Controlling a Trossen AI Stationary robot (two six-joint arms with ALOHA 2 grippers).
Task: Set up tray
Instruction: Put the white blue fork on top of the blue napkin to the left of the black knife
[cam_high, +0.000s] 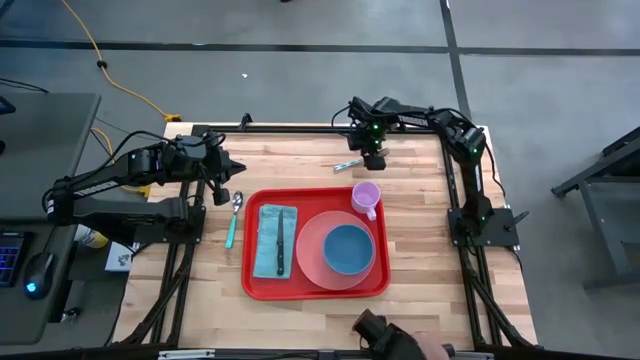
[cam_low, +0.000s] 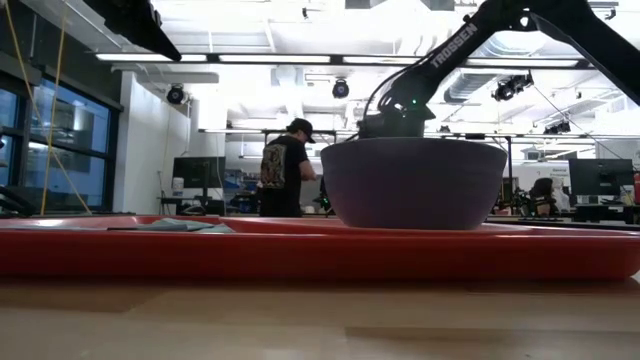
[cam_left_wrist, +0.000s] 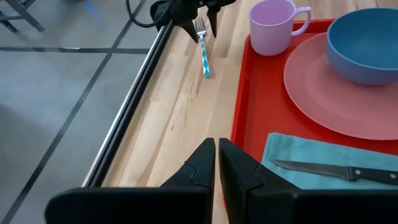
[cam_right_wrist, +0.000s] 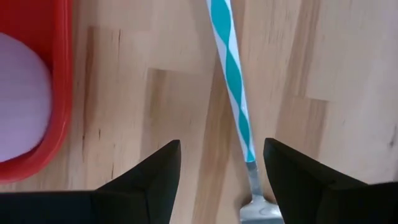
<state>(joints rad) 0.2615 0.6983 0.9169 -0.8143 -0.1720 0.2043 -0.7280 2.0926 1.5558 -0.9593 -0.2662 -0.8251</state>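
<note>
Right gripper hangs spread open right over the fork just off the tray, handle running lengthwise between its fingers.

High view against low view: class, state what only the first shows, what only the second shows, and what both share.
Only the high view shows the spoon left of the tray, the fork below the right end effector, the knife on the teal napkin, and the mug. Only the low view shows a person in the room behind. Both show the red tray and the bowl.
</note>
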